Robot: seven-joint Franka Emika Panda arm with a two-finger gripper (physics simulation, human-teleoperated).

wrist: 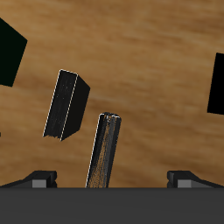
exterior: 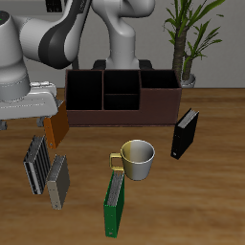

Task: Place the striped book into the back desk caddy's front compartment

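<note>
The striped book [exterior: 36, 163] stands on edge on the table, near the front, beside a plain grey book [exterior: 57, 180]. In the wrist view the striped book [wrist: 103, 150] shows edge-on just ahead of the gap between my fingers, with the grey book [wrist: 68, 105] beyond it. My gripper [exterior: 36, 117] [wrist: 114, 178] hangs above the striped book, open and empty, not touching it. The back desk caddy [exterior: 158, 103] stands farther back, dark brown. Its small front compartment [exterior: 120, 103] lies in the divided middle section.
An orange-brown book [exterior: 55, 125] leans right beside my gripper. A cream mug [exterior: 138, 158] stands mid-table, a green book [exterior: 115, 206] lies near the front edge, and a black book [exterior: 185, 134] stands beside the caddy. A potted plant [exterior: 187, 38] stands behind.
</note>
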